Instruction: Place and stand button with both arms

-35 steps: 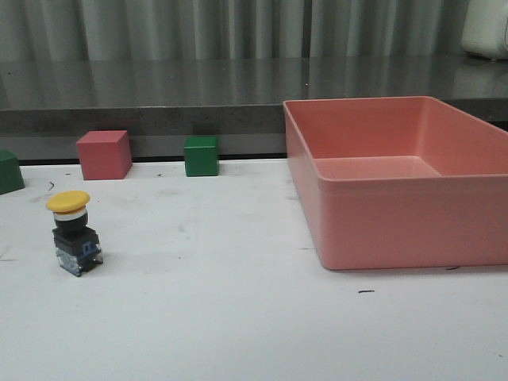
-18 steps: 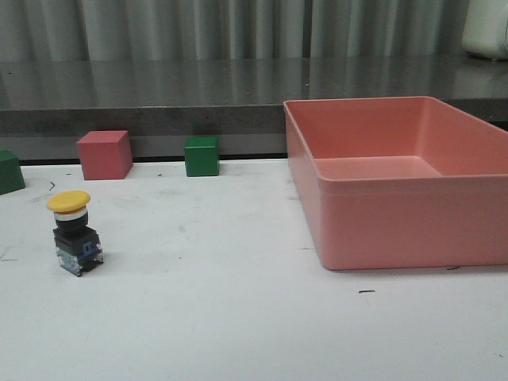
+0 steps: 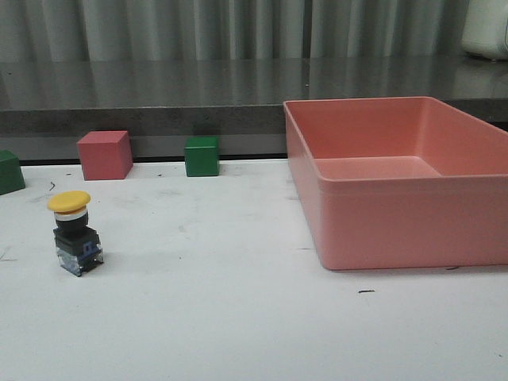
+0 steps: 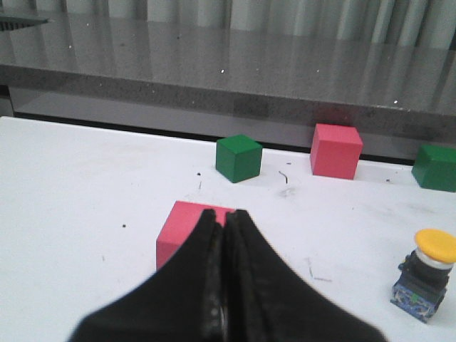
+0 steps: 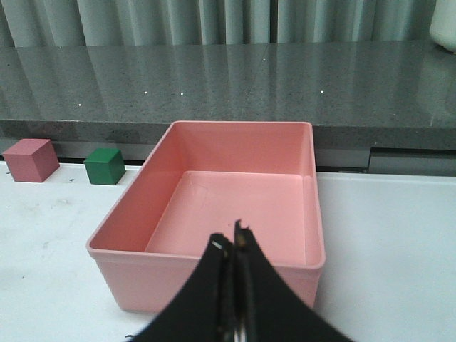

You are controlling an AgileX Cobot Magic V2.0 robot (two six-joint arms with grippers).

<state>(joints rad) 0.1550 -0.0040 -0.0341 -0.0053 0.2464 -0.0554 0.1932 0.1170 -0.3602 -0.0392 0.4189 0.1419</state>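
A white table (image 3: 238, 317) stands in front of a grey counter. On its left side the button (image 3: 74, 232) stands upright, its yellow cap on top and its dark blocky base on the table surface, well apart from everything else. Since it is already standing, the task looks finished or nearly so.

A large, empty pink bin (image 3: 397, 178) takes up the right side of the table. Along the back edge sit a pink cube (image 3: 104, 154) and a green cube (image 3: 202, 155), with another green cube (image 3: 9, 171) at the far left.

Neither arm appears in the front view. The left gripper (image 4: 224, 235) has its fingers pressed together with nothing between them; it is back from the button, above a second pink cube (image 4: 187, 229). The right gripper (image 5: 231, 249) is likewise closed and empty, hanging near the bin. The left is moving lower and the right seems parked, both clear of the button so as not to knock it over.
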